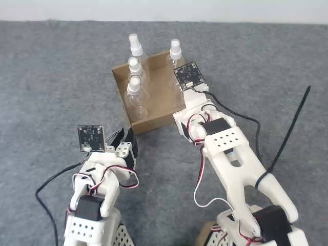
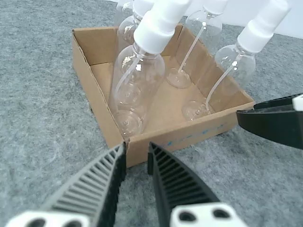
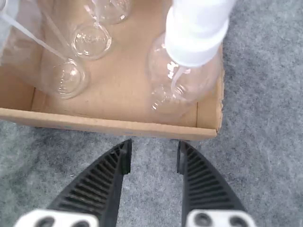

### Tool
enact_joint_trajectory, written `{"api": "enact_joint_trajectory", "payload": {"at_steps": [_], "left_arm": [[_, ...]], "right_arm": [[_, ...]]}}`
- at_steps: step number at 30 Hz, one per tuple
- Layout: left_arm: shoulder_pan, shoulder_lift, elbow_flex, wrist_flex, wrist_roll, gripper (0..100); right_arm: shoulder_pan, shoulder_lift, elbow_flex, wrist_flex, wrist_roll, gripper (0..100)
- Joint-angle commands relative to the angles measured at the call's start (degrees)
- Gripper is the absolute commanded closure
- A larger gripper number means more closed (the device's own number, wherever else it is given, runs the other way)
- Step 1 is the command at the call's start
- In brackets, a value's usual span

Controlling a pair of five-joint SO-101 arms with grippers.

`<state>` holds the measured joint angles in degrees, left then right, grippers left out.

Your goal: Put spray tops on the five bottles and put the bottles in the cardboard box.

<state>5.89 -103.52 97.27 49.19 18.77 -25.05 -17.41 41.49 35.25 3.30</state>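
The right gripper (image 3: pixel 154 147) holds its black jaws spread and empty, tips just outside the wall of the shallow brown cardboard box (image 3: pixel 109 125). Straight ahead, inside it, a clear plastic bottle with white spray top (image 3: pixel 184 80) stands upright. That arm is stretched forward. The left gripper (image 2: pixel 136 150), parted only slightly around nothing, faces the box's corner, arm folded back.
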Motion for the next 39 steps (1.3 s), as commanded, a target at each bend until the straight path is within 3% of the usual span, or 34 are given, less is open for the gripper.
{"api": "enact_joint_trajectory", "payload": {"at_steps": [1,22,39], "left_arm": [[-0.26,-0.53,-0.75,0.44,-0.62,93],[-0.26,-0.53,-0.75,0.44,-0.62,93],[-0.26,-0.53,-0.75,0.44,-0.62,93]], "right_arm": [[0.22,-4.0,-4.04,0.4,0.0,89.8],[0.57,-15.96,-3.52,8.22,-0.35,94.1],[1.63,-25.71,5.1,2.51,-0.53,96.8]]}}
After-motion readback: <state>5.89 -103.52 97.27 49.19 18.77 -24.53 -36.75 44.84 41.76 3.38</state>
